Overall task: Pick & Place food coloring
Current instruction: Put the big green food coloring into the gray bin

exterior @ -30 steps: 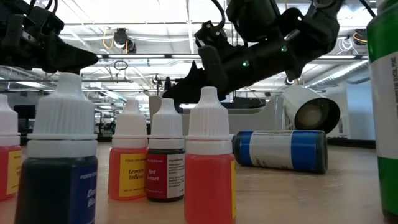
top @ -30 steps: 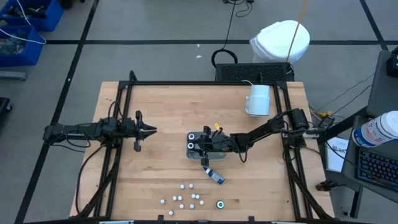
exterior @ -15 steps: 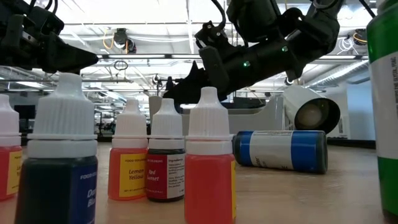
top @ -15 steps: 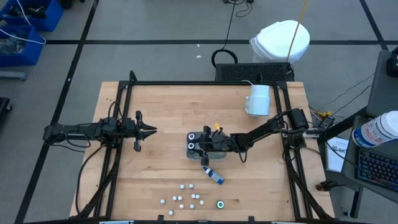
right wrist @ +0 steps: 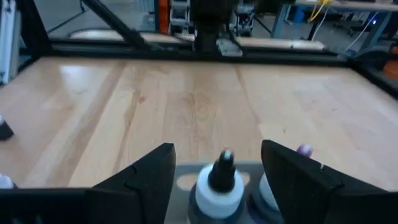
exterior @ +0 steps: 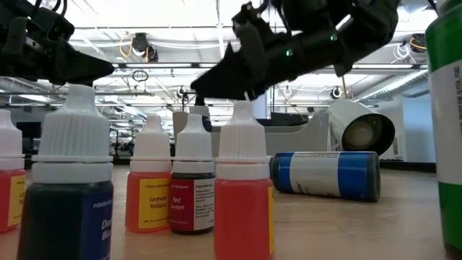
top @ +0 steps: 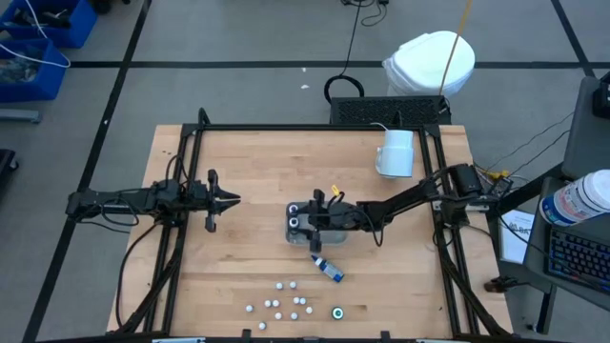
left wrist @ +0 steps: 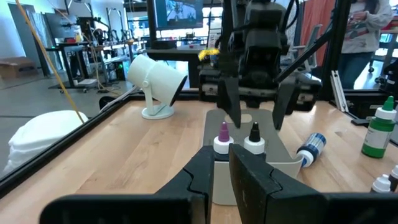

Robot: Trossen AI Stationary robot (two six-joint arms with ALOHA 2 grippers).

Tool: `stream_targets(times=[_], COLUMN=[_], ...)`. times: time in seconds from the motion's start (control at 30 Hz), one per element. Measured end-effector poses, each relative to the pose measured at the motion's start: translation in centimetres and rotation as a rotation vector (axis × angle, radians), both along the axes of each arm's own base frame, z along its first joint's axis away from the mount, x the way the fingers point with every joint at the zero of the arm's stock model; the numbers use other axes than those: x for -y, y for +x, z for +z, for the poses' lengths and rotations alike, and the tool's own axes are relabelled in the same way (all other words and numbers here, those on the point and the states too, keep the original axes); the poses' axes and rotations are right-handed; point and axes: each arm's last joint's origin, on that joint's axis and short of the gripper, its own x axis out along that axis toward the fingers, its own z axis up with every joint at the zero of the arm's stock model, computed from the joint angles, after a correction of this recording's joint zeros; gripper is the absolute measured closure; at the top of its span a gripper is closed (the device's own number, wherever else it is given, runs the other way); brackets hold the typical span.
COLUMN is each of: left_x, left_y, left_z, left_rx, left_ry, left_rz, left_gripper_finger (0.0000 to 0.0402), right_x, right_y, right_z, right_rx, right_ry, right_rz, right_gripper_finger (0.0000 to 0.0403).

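Right pincer [top: 297,223] just spread wide, lifted off black-tipped pot [left wrist: 254,140] now seated in clear tray [top: 329,237], desk centre. Release judged done.
Left pincer [top: 229,200] slightly open, idle at 9 o'clock.
Dropper bottles [top: 284,303] wait at 6 o'clock.

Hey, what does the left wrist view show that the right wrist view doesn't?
Only the left wrist view: the white spot lamp on its round base, a blue-labelled bottle lying beside the tray, a green bottle, and the right gripper from the front, open above the tray. Only the right wrist view: bare tabletop beyond. Both: two bottles standing in the tray, one black-tipped, one purple-tipped.
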Motion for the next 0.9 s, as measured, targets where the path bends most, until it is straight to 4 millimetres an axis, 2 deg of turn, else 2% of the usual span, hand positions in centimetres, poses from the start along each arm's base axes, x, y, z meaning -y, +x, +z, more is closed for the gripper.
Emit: stream_targets(times=[0.13,0.23,0.4,0.57,0.67,0.77,0.9], left_x=[0.0,0.0,0.0,0.0,0.0,0.0,0.0], left_y=[0.0,0.0,0.0,0.0,0.0,0.0,0.0], left_z=[0.0,-0.1,-0.1,-0.3,-0.3,-0.3,-0.3], left_rx=[-0.003,-0.006,-0.012,-0.027,-0.027,-0.028,-0.027], left_ry=[0.000,-0.001,-0.006,-0.026,-0.031,-0.031,-0.031], left_rz=[0.000,0.000,-0.001,0.000,0.001,0.001,0.001], left_gripper_finger=[0.0344,0.0344,0.0344,0.0344,0.0344,0.0344,0.0344], right_x=[-0.3,-1.3,-5.0,-9.2,-11.2,-12.9,-14.3], right_y=[-0.9,-2.3,-5.5,-8.9,-11.0,-12.9,-14.3], right_z=[2.2,4.4,8.4,10.9,11.4,10.8,9.7], right_rx=[-0.010,-0.025,0.021,0.089,0.077,0.024,-0.035], right_ry=[-0.024,-0.049,-0.067,-0.078,-0.120,-0.184,-0.192], right_rz=[0.015,0.015,0.089,0.121,0.081,0.018,0.033], right_gripper_finger=[0.0170,0.0171,0.0171,0.0171,0.0171,0.0171,0.0172])
